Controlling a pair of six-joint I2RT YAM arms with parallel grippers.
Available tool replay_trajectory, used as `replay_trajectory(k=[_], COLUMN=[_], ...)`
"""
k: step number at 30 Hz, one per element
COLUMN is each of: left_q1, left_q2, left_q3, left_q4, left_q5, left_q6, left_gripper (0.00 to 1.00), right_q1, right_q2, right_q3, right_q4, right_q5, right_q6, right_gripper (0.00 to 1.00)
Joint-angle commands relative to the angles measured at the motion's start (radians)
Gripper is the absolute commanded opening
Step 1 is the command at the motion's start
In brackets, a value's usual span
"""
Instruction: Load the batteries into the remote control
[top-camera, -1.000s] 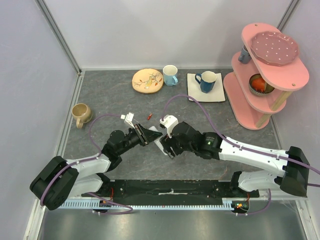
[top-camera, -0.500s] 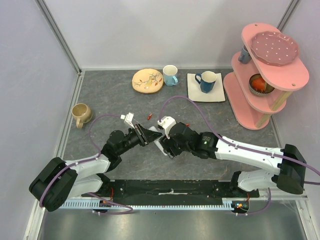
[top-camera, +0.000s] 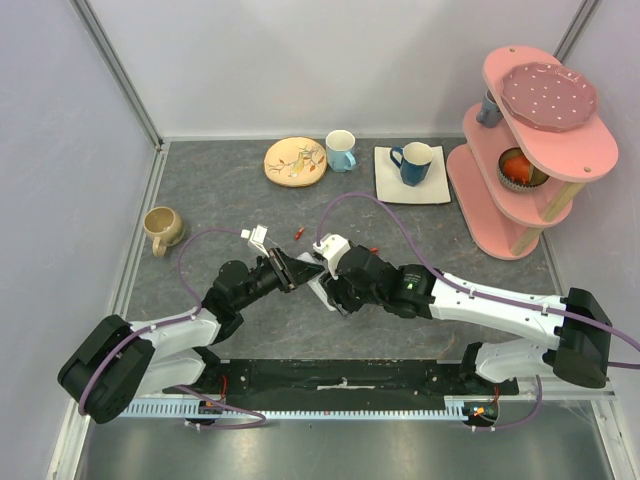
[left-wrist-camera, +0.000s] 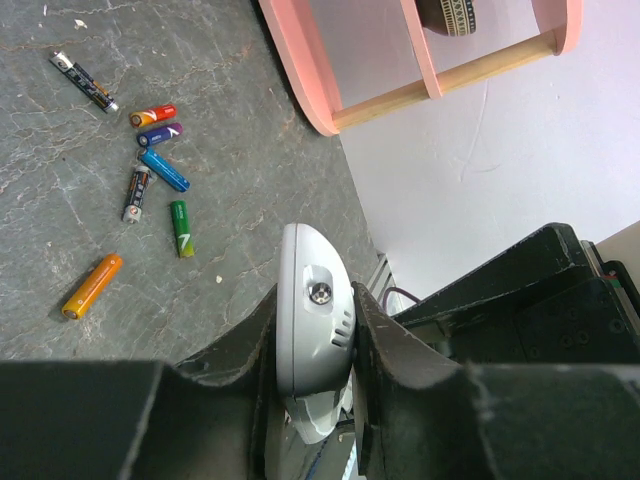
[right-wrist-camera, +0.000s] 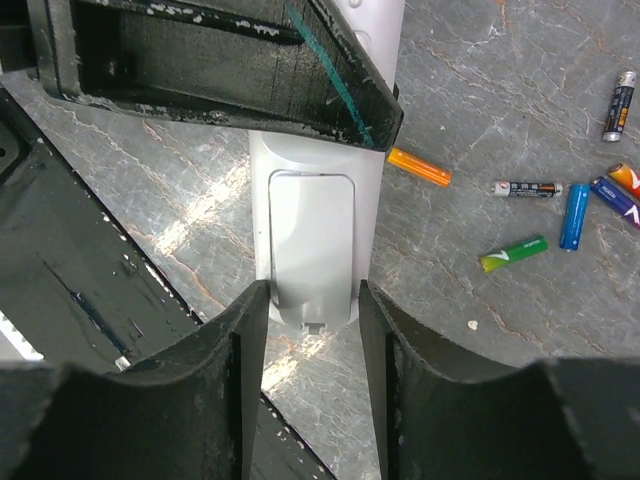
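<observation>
Holding the remote control (left-wrist-camera: 312, 330) tight in my left gripper (left-wrist-camera: 312, 300), I am pinching its narrow white body between both fingers, which are clamped as far shut on it as they go. I am gripping it this way, I judge, to steady it with its back turned toward my other arm, so that the battery cover (right-wrist-camera: 312, 245) is facing my right wrist camera and can be worked on.

My right gripper (right-wrist-camera: 312, 300) is standing about half open and straddling the cover end of the handset, one finger along each long edge. From the right wrist view, I cannot tell whether the pads are pressing on the plastic or only flanking it. The cover is lying between my right fingers, shut and flush, with its small tab pointing at me. It looks as though it has to come off before any cell can go in.

The batteries (right-wrist-camera: 575, 215) are lying loose on the grey table (right-wrist-camera: 480, 330), off to the side of the handset and apart from both grippers. One orange battery (right-wrist-camera: 420, 167) is resting just beside the remote's edge, and the green, blue, red and dark ones are scattered farther out. Neither gripper is holding any of them.
</observation>
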Motion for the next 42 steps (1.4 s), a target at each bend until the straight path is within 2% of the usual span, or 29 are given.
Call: replay_trajectory(k=[1, 11, 25, 30, 33, 36, 37, 40, 42], left_q1=[0.004, 0.002, 0.025, 0.056, 0.067, 0.068, 0.068, 0.068, 0.068], left_q2=[-0.029, -0.035, -0.033, -0.044, -0.065, -0.107, -0.131, -0.188, -0.219], left_q3=[0.019, 0.008, 0.007, -0.010, -0.030, -0.052, -0.059, -0.088, -0.111], left_q4=[0.033, 0.021, -0.028, -0.041, -0.044, -0.048, -0.050, -0.050, -0.067], left_q5=[0.032, 0.018, -0.016, -0.017, -0.008, 0.021, 0.041, 0.073, 0.081], left_q6=[-0.023, -0.017, 0.005, 0.011, 0.008, 0.008, 0.005, -0.006, -0.011], left_gripper=[0.02, 0.02, 0.02, 0.02, 0.02, 0.02, 0.02, 0.02, 0.02], right_q1=[0.002, 0.002, 0.002, -0.014, -0.096, -0.253, -0.344, -0.512, -0.572], right_q2=[0.003, -0.020, -0.104, -0.124, -0.134, -0.138, -0.135, -0.103, -0.050], right_q3=[0.034, 0.036, 0.048, 0.057, 0.020, -0.049, -0.066, -0.122, -0.144], right_q4=[0.017, 0.016, -0.035, -0.096, -0.119, -0.097, -0.068, -0.006, 0.026], right_q5=[0.003, 0.025, 0.029, 0.176, 0.235, 0.236, 0.208, 0.145, 0.068], right_q6=[-0.012, -0.010, 0.005, 0.001, 0.005, 0.013, 0.013, 0.027, 0.042], right_gripper=[0.47, 0.30, 0.29, 0.29, 0.28, 0.28, 0.27, 0.28, 0.29])
